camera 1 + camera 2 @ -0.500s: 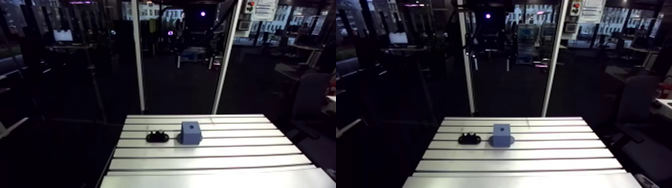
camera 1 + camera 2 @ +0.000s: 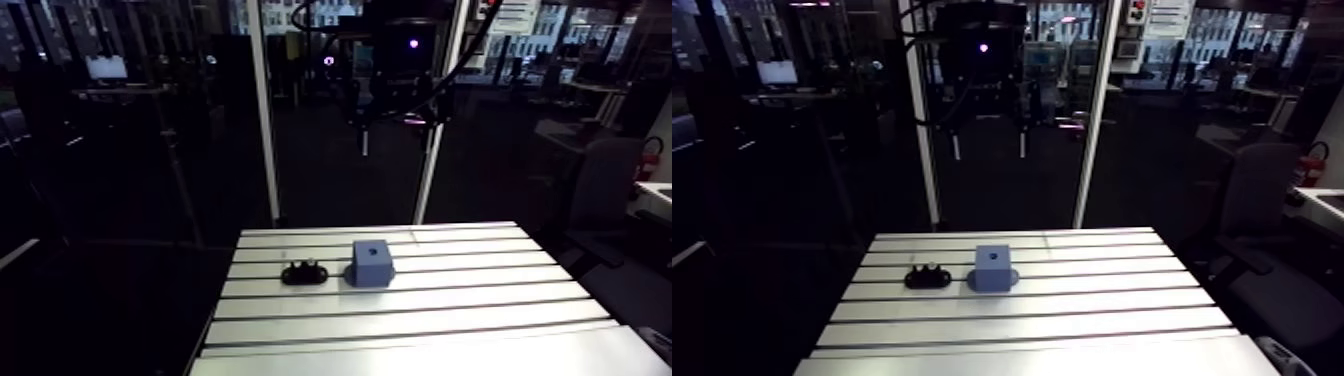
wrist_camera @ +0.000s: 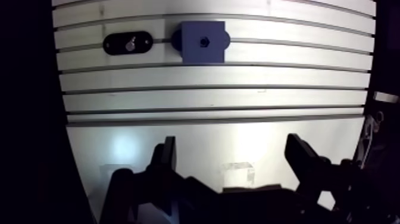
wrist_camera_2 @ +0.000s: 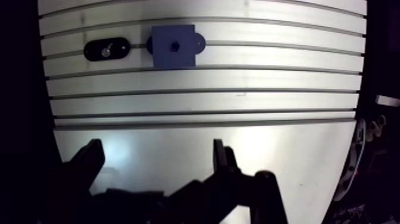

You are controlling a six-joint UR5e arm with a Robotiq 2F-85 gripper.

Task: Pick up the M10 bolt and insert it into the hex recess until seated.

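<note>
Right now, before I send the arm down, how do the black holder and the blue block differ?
The black holder is a low oval; the blue block is squarish and stands taller. The holder carries a silvery bolt; the block's top shows only a small dark hole. Both sit side by side on the slotted table, not touching.

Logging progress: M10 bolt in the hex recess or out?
Out. The bolt sits in the black holder beside the blue block, whose recess shows only as a dark hole.
</note>
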